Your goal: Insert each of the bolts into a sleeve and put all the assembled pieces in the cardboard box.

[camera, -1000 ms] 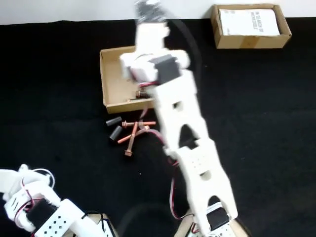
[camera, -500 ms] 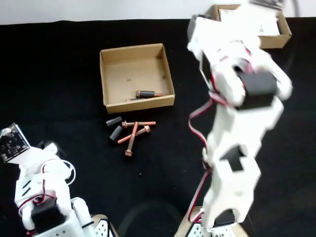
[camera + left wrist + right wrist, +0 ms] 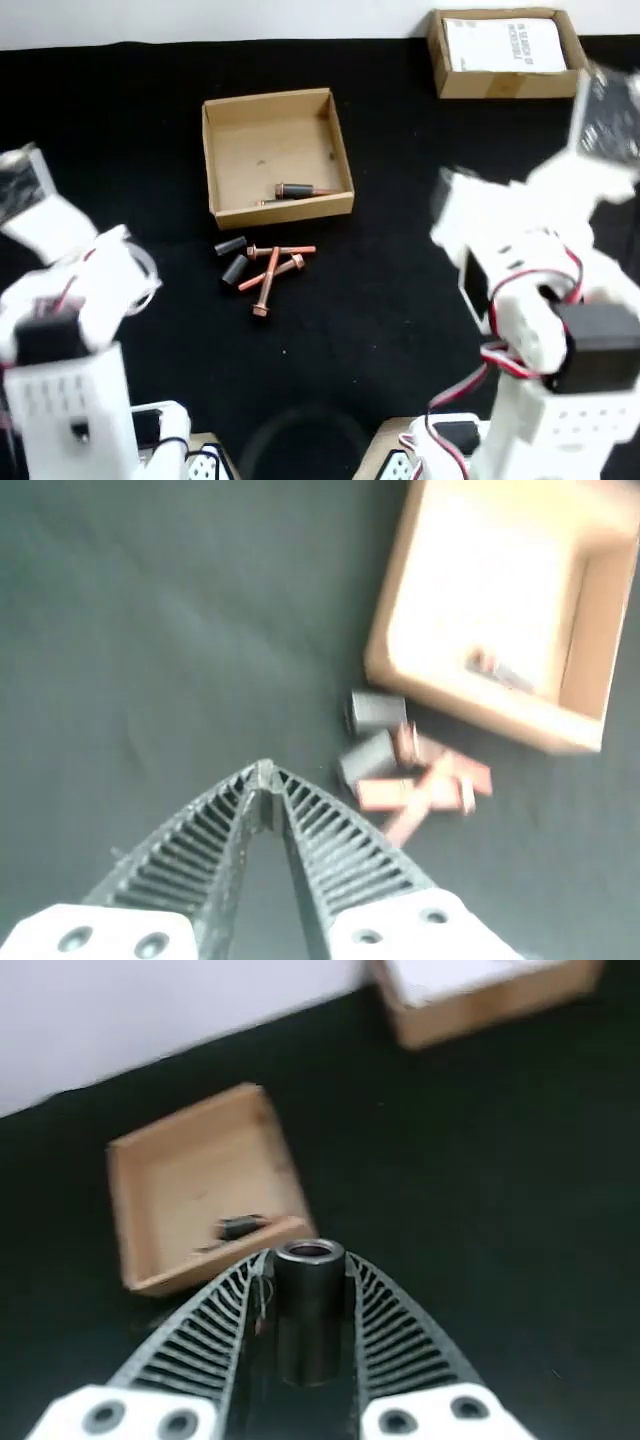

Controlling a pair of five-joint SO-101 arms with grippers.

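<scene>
The open cardboard box (image 3: pixel 232 140) holds one assembled bolt-and-sleeve piece (image 3: pixel 298 190) near its front wall. Just in front of the box lie two loose black sleeves (image 3: pixel 233 258) and a small heap of copper bolts (image 3: pixel 272 266). In the right wrist view my right gripper (image 3: pixel 307 1256) is shut on an upright black sleeve (image 3: pixel 308 1310), held in the air well right of the box (image 3: pixel 170 1175). My left gripper (image 3: pixel 265 775) is shut with nothing in it, hovering left of the sleeves (image 3: pixel 368 735) and bolts (image 3: pixel 425 788). The left arm (image 3: pixel 65 290) and right arm (image 3: pixel 535 280) stand at the table's sides.
A second cardboard box (image 3: pixel 470 80) with a white sheet in it sits at the back right corner. Black cloth covers the table. Red servo wires hang beside the right arm.
The right arm has swung away from above the cardboard box to the right side, uncovering the box. The left arm has risen at the left edge.
</scene>
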